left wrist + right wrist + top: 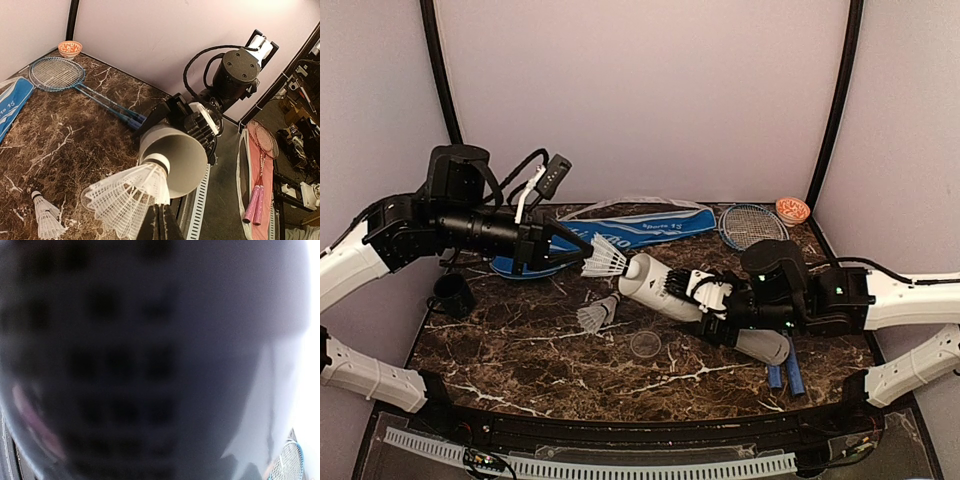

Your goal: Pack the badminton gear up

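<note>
Left fingers [169, 226] clamped on the shuttlecock [127, 197] skirt, cork aimed at the open mouth of the tube [175, 155], just at its rim. Right fingers [705, 290] clamped around the tube, holding it tilted off the table [520, 350] so the mouth faces the shuttlecock; insertion not yet done.

This is a robot test booth in a lab or workshop. Plain pale walls [640, 100] and black poles [438, 70] enclose a dark marbled tabletop [520, 340]. A slotted white cable duct [570, 466] edges it, and pink rackets [265, 140] and cluttered equipment [300, 150] lie outside.
</note>
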`<act>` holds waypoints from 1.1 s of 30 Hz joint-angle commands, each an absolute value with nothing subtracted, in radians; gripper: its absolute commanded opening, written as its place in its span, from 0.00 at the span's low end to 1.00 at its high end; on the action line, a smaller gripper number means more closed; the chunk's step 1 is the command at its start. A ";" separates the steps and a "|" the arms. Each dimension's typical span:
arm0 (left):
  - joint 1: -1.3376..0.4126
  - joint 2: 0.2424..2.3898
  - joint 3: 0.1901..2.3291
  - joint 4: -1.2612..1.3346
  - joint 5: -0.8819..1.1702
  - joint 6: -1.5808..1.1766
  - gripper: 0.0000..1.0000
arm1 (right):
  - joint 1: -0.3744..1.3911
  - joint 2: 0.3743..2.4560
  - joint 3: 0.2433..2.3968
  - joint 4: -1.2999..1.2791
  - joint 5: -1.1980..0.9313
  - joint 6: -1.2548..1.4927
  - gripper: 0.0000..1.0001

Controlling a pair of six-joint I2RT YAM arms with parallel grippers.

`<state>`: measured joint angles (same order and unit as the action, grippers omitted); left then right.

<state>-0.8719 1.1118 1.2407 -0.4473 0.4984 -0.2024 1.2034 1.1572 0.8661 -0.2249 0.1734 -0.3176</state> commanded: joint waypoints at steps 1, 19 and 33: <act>-0.855 1.118 1.284 -0.464 0.494 -0.193 0.00 | 1.211 1.130 0.846 -0.163 0.163 -0.327 0.52; -0.938 1.301 1.354 -0.376 0.761 -0.200 0.00 | 1.213 1.194 0.864 -0.065 0.155 -0.316 0.52; -0.919 1.169 1.320 -0.359 0.658 -0.166 0.71 | 1.211 1.142 0.783 0.025 0.200 -0.284 0.51</act>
<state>-0.9329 1.2423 1.3289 -0.3935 0.6941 -0.1822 1.2045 1.1862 0.8032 -0.0795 0.1627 -0.3054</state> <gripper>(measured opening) 0.687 0.638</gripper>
